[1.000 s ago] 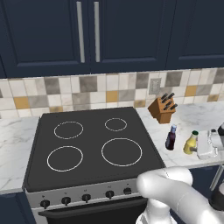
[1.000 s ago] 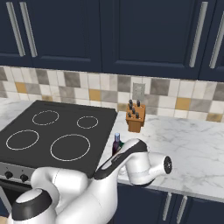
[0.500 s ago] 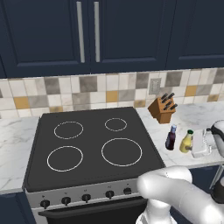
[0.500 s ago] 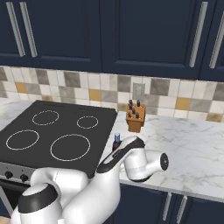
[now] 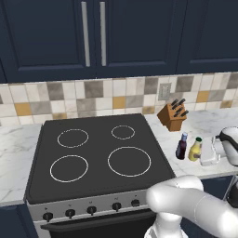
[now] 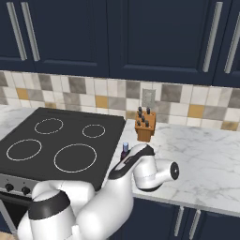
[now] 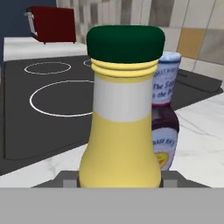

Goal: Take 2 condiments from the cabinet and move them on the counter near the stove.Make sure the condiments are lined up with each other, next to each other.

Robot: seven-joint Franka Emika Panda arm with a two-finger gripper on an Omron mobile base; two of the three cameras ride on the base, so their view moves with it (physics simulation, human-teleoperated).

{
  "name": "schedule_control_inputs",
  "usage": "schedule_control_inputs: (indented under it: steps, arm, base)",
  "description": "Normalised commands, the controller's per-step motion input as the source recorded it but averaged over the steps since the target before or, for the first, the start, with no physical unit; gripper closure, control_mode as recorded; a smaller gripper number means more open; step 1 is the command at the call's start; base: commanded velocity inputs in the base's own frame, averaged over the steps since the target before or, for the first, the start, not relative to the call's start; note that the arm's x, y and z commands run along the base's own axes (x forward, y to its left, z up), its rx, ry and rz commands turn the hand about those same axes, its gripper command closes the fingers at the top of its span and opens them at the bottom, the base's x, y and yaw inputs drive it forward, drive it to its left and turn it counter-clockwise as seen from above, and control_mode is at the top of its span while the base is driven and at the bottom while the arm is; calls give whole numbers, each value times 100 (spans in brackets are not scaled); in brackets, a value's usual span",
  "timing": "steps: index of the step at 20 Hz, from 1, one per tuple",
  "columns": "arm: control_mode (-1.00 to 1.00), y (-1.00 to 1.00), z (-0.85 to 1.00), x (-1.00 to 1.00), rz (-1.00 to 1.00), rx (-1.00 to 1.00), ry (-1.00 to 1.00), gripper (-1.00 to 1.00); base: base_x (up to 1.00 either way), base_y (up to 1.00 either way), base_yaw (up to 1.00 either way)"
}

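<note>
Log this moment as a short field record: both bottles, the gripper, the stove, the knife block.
yellow bottle with green cap: upright on the white marble counter, right of the stove
dark maroon bottle with blue-grey cap: upright, close beside the yellow one, on its stove side
gripper: fingers flank the yellow bottle's base
black glass stove: bare
wooden knife block: behind the bottles, by the tiled wall
</note>
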Motion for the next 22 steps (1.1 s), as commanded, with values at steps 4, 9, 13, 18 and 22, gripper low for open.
schedule_control_inputs:
  steps: [4, 9, 13, 18, 22]
  arm:
    - [-100, 0, -12, 13, 0, 0, 0, 100]
    - [-100, 0, -13, 13, 0, 0, 0, 100]
    - [-100, 0, -13, 11, 0, 0, 0, 100]
    - [-100, 0, -11, 10, 0, 0, 0, 100]
    - [-100, 0, -11, 8, 0, 0, 0, 100]
  base:
    - [0, 0, 0]
    - [0, 0, 0]
    - [0, 0, 0]
    - [0, 0, 0]
    - [0, 0, 0]
